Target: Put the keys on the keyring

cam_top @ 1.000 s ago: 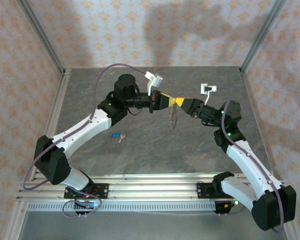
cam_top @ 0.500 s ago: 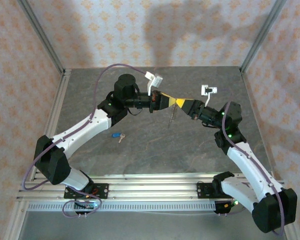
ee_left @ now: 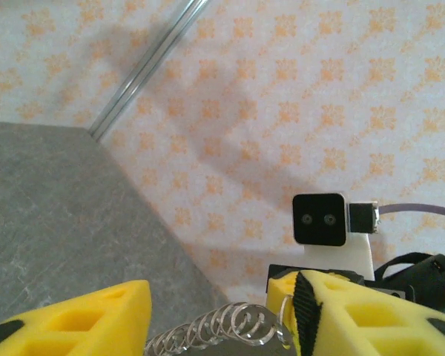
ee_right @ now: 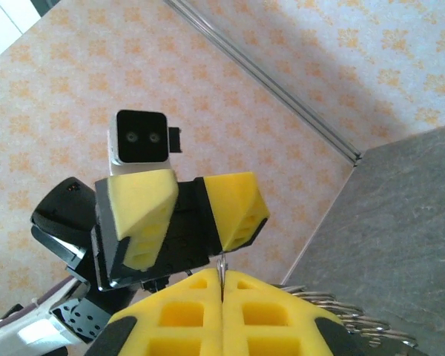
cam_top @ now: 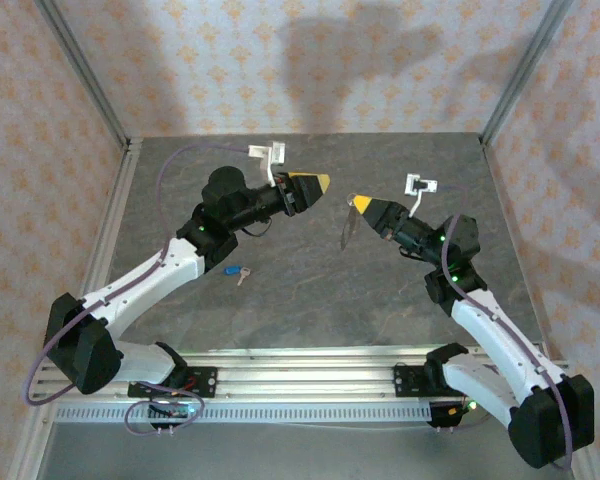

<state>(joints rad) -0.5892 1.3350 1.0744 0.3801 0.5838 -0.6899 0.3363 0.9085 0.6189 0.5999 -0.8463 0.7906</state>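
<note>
Presently my right claw (cam_top: 361,205) is pinched shut on the keyring (cam_top: 347,232), which dangles over the table (cam_top: 310,310); my left claw (cam_top: 310,183) stands parted, holding nothing, just apart from the ring. Blue-headed key (cam_top: 234,271) lies on the table beside my left forearm, well apart from both claws.

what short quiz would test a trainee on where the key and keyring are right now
1. True or false: the blue key lies on the table, apart from both arms' jaws.
2. Which jaws pinch the keyring? A) left B) right C) neither
3. In one word, how do the left jaws stand?
Key: 1 true; 2 B; 3 open.
</note>
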